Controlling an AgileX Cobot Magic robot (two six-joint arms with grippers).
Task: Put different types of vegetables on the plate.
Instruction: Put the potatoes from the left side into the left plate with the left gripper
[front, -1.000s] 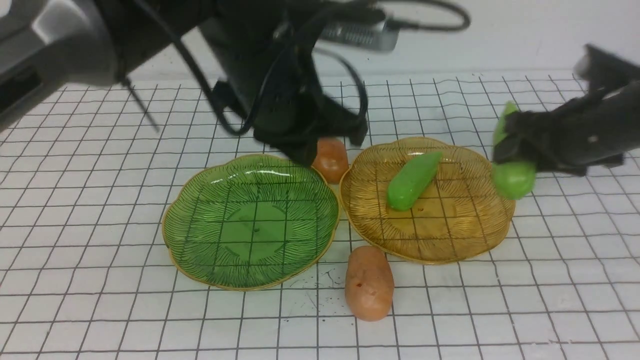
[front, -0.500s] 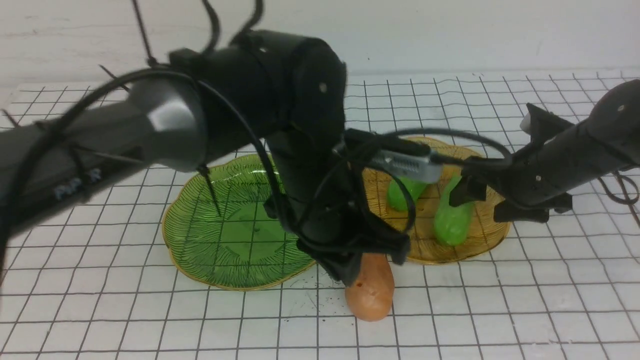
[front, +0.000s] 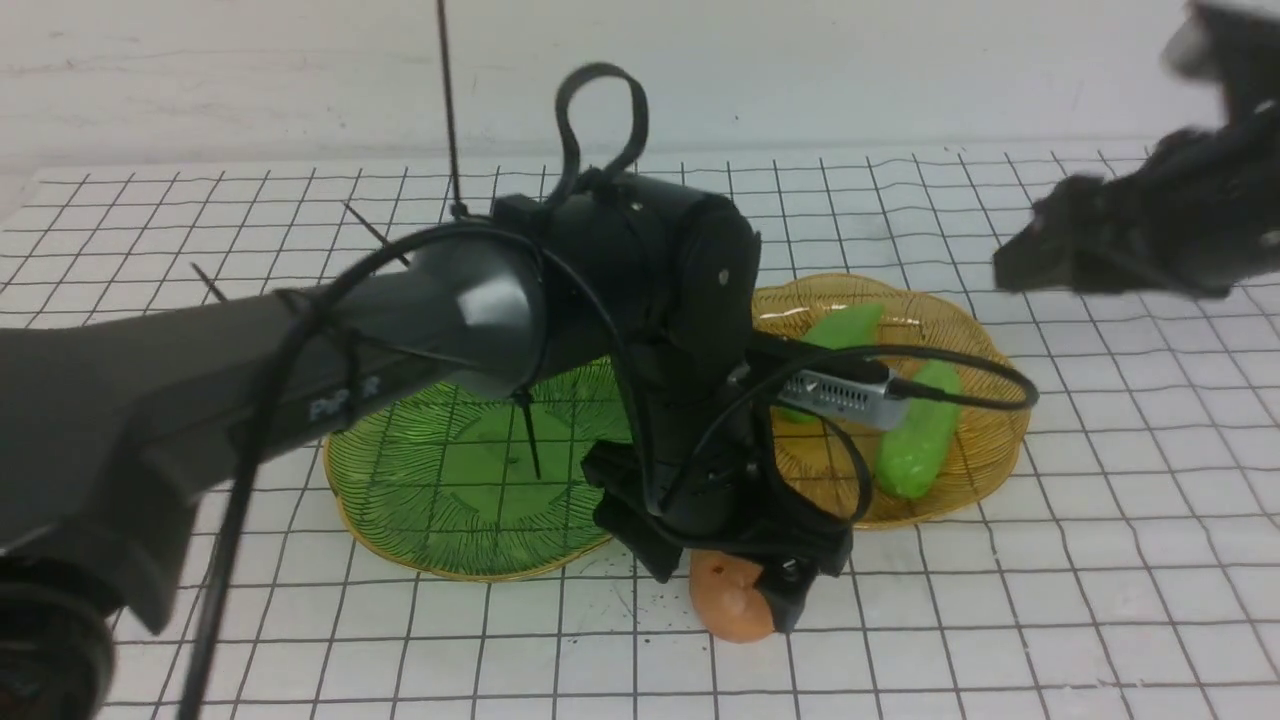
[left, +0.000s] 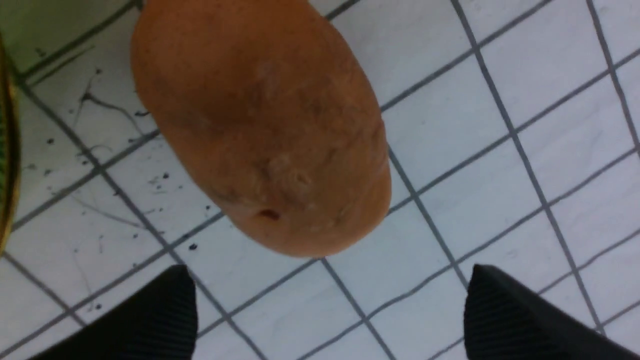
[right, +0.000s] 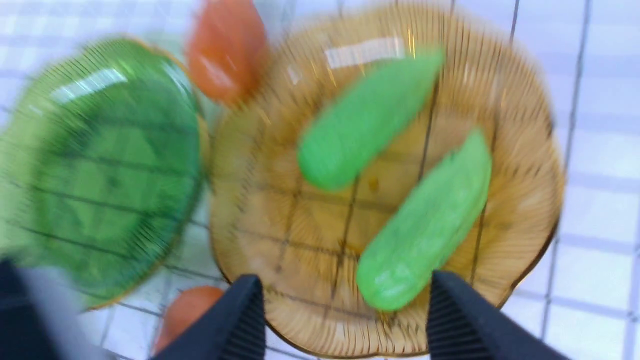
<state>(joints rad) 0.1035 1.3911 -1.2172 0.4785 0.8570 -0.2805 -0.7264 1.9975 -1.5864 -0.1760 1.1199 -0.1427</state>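
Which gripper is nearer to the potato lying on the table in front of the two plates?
Left. The left gripper hangs open right over the potato. The right gripper is raised well away, up past the far right side of the amber plate.

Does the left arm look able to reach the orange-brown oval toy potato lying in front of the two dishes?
Probably yes. The left gripper hangs right over the orange-brown oval toy potato, jaws open on either side of it, and nothing lies between them. The green ribbed dish stands beside the potato, apart.
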